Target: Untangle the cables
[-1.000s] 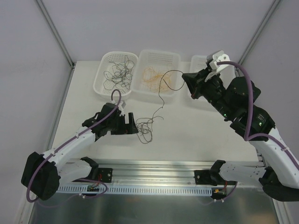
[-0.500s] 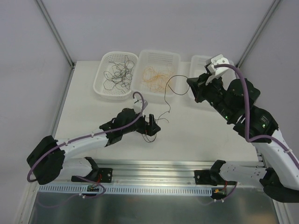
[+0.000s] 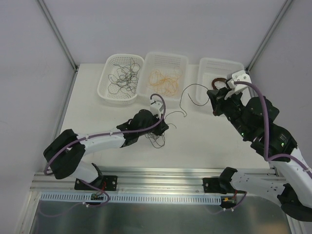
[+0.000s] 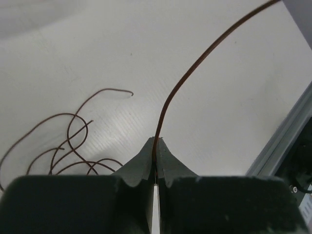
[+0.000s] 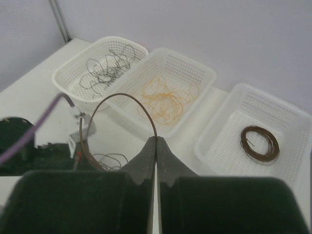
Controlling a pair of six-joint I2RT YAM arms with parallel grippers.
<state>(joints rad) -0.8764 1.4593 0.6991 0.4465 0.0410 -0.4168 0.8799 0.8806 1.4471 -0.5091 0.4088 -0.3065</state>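
Note:
One thin brown cable (image 3: pixel 187 88) arcs between both grippers. My left gripper (image 3: pixel 165 127) is low over the table and shut on one stretch of it (image 4: pixel 195 63). Loose brown loops of the tangle (image 3: pixel 155 139) lie on the table beside the left gripper (image 4: pixel 156 141), and these loops (image 4: pixel 73 141) show at the left of the left wrist view. My right gripper (image 3: pixel 214 101) is raised near the right basket and shut on the cable's other end. In the right wrist view the cable (image 5: pixel 122 95) curves up and leftward from that gripper's (image 5: pixel 156 139) closed tips.
Three white baskets stand along the far edge. The left basket (image 3: pixel 104 80) holds black cables (image 3: pixel 123 78), the middle basket (image 3: pixel 168 57) holds orange ones (image 3: pixel 163 82), and the right basket (image 3: pixel 229 63) holds a wound brown ring (image 5: pixel 261 141). A metal rail (image 3: pixel 161 175) runs along the near edge.
My left arm reached right to the tangle and its gripper shut on the brown cable. My right gripper carried its end rightward toward the right basket, drawing the cable out.

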